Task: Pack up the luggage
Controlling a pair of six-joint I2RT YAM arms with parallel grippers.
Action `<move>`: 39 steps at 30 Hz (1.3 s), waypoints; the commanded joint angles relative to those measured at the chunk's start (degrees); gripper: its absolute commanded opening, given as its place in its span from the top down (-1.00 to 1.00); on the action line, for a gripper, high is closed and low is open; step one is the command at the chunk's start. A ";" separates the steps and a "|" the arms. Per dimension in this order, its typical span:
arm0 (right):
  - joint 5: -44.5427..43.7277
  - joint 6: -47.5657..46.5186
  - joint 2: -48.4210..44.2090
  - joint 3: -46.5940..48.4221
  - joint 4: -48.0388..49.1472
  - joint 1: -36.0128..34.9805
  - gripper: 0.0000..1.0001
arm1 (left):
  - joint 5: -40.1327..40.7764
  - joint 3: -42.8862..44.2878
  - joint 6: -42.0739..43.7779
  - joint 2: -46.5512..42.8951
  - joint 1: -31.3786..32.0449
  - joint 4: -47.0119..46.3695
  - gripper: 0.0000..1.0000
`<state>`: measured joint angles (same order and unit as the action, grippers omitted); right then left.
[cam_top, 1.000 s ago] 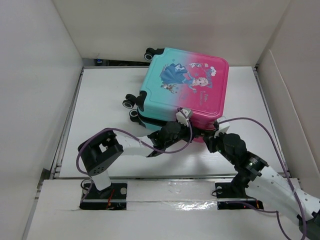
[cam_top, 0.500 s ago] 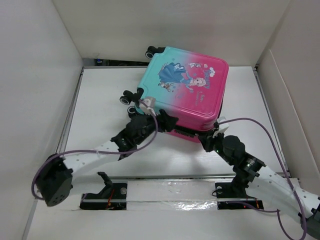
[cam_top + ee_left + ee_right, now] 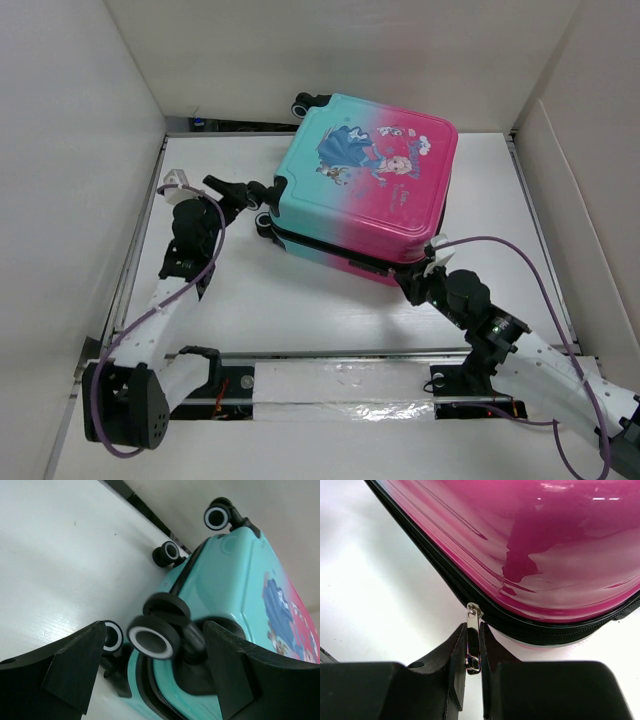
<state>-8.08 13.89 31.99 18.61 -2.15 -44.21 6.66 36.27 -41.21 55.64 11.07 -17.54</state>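
Observation:
The luggage (image 3: pixel 370 180) lies flat at the back middle of the table, print side up, its pink-to-teal shell closed along the black zipper seam. My left gripper (image 3: pixel 238 192) is at its teal left end, open, its jaws either side of a black wheel (image 3: pixel 152 637) without gripping it. At the near right corner my right gripper (image 3: pixel 413 282) is shut on the metal zipper pull (image 3: pixel 473 640), which hangs from the zipper below the pink shell (image 3: pixel 545 540). The left wrist view shows further wheels (image 3: pixel 218 516) on the teal end (image 3: pixel 225 595).
White walls enclose the table on the left (image 3: pixel 70 200), back and right. A dark gap (image 3: pixel 240 125) runs along the back edge behind the suitcase. Purple cables (image 3: pixel 520 260) loop over both arms.
My left arm has swung from the suitcase's near edge round to its left end by the wheels, and its jaws have opened. The suitcase shifted slightly. The right gripper has kept hold of the zipper pull.

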 commanded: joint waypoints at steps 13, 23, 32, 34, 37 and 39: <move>7.64 -0.62 -0.70 -1.30 4.26 -0.27 1.00 | -15.09 9.34 -5.28 18.36 -2.11 -10.40 -0.50; 7.55 -0.62 -2.10 -1.47 2.51 -0.27 1.00 | -19.66 9.35 -10.02 26.27 -2.11 -22.08 -0.45; 7.20 -0.97 -2.99 -1.21 1.01 -0.27 1.00 | -22.22 4.78 -8.98 28.30 -0.96 -38.62 1.00; 7.63 -1.93 -1.94 -0.95 1.54 -0.27 1.00 | -21.86 1.98 -8.45 26.90 -0.35 -41.41 1.00; 11.40 -3.69 2.89 0.63 4.87 -0.27 1.00 | -19.76 -1.46 -7.31 24.44 1.66 -44.76 1.00; 14.14 -4.22 9.01 2.39 9.59 -1.14 1.00 | -18.18 -2.52 -4.86 23.64 6.05 -44.51 1.00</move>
<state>-2.96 10.81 35.33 17.89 0.27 -44.05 -7.64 35.31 -49.78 83.42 10.63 -54.08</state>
